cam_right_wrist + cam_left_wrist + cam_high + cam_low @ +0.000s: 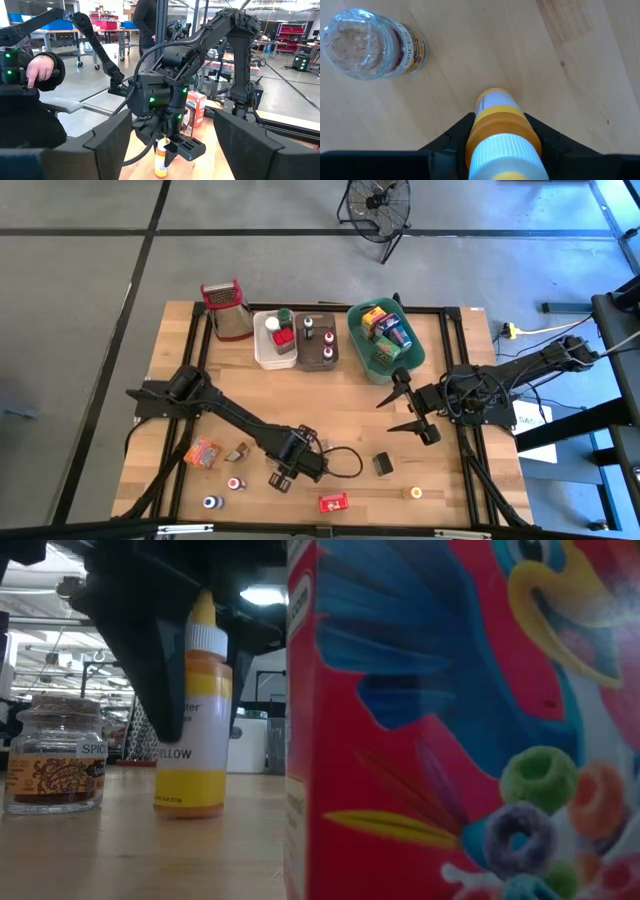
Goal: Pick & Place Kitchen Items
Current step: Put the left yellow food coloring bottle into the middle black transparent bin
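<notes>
A yellow squeeze bottle point(502, 125) with a white cap stands upright on the wooden table near its front edge. My left gripper point(283, 477) points down over it, with one dark finger on each side, and hides it in the high view. The low view shows the bottle point(190, 730) with one finger point(150, 650) beside it. My right gripper point(388, 416) hangs open and level above the table's right half, holding nothing. Other kitchen items lie about: a spice jar point(370, 45), a red cereal box point(450, 740), an orange packet point(203, 452). My left gripper pinches the yellow bottle between its two fingers point(450, 140), on the orange band of its upper body point(480, 132) just below the white cap. The fingers come from above, pointing down. The bottle stays upright with its base point(188, 808) on the table.
At the far edge stand a steel grater point(226, 310), a white bin point(268, 352), a brown bin point(318, 360) and a teal bin point(372, 358) with items in them. Small jars point(235, 483) point(211, 502), a red box point(334, 503) and a dark jar point(383, 464) lie near the front.
</notes>
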